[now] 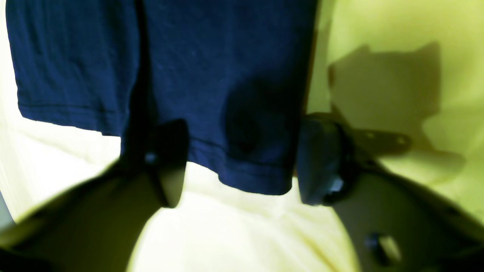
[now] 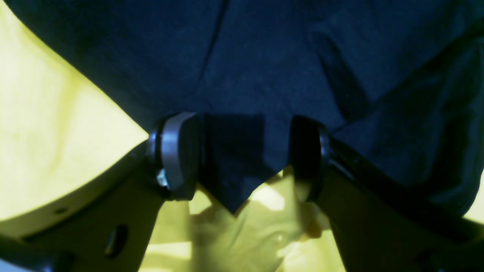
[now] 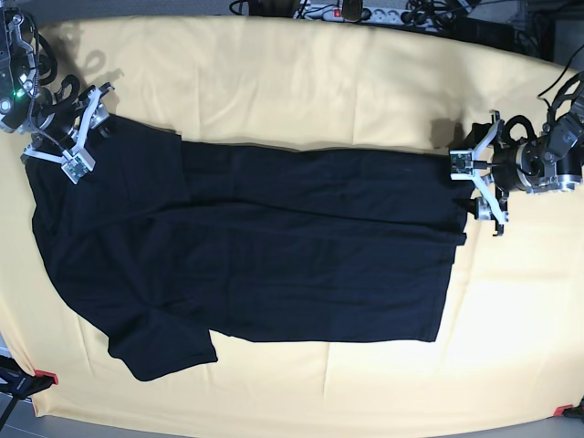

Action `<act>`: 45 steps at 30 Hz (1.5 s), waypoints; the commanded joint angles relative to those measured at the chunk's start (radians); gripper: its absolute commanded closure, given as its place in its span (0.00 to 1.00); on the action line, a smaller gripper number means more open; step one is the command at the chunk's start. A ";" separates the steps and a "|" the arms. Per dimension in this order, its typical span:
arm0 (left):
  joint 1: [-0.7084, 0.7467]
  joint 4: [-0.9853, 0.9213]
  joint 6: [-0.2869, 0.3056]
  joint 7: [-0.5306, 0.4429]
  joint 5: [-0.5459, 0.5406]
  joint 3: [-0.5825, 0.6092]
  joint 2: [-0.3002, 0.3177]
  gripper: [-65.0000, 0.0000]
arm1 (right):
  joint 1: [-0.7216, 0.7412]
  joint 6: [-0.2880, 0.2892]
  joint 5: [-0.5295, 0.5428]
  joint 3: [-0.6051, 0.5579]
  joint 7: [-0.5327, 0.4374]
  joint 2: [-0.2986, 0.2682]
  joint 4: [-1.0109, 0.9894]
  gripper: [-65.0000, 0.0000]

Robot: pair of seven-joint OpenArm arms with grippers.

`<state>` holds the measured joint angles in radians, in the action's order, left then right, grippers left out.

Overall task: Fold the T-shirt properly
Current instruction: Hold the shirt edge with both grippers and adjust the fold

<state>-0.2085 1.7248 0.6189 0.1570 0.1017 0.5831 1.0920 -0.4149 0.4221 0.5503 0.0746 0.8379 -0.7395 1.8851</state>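
The black T-shirt [image 3: 274, 246] lies partly folded on the yellow cloth [image 3: 319, 82], hem end to the right, sleeve end to the left. My left gripper [image 3: 470, 190] is open at the shirt's upper right hem corner. In the left wrist view [image 1: 242, 181] its jaws stand on either side of the hem [image 1: 245, 177] without closing on it. My right gripper [image 3: 87, 132] is open at the shirt's upper left edge. In the right wrist view [image 2: 242, 158] a pointed fold of the shirt [image 2: 234, 166] lies between the spread jaws.
The yellow cloth covers the whole table. Red clamps [image 3: 46, 377] [image 3: 563, 411] hold its front corners. Cables and a power strip [image 3: 365, 14] lie beyond the far edge. One sleeve [image 3: 164, 351] sticks out at the front left.
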 commanded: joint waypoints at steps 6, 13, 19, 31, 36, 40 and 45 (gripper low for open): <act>-0.017 0.008 -0.084 0.001 -0.006 -0.013 0.022 0.66 | 0.008 -0.003 0.000 0.011 -0.015 -0.020 0.013 0.40; -0.017 0.008 -0.089 0.001 -0.005 -0.013 0.022 1.00 | 0.011 -0.005 -0.008 0.011 -0.016 -0.020 0.013 0.40; -0.017 0.008 -0.089 0.010 -0.006 -0.013 0.022 1.00 | 0.015 -0.035 -0.228 0.011 -0.019 -0.021 0.011 0.40; -0.016 0.008 -0.089 0.012 -0.006 -0.013 0.022 1.00 | 0.008 0.029 -0.314 0.011 -0.042 -0.072 0.010 0.40; -0.017 0.008 -0.089 0.011 -0.014 -0.013 0.022 1.00 | 0.008 0.070 -0.235 0.010 -0.063 -0.072 -0.021 0.40; -0.017 0.008 -0.089 0.011 -0.033 -0.013 0.022 1.00 | 0.011 0.068 -0.237 0.010 -0.114 -0.072 -0.109 0.40; -0.017 0.008 -0.089 0.008 -0.033 -0.013 0.022 1.00 | 0.011 0.068 -0.237 0.010 -0.146 -0.072 -0.154 0.61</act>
<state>-0.2089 1.7248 0.5423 0.1749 0.0746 0.5831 1.0916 -0.4046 0.4988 0.3431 0.0799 0.6712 -0.7948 1.7332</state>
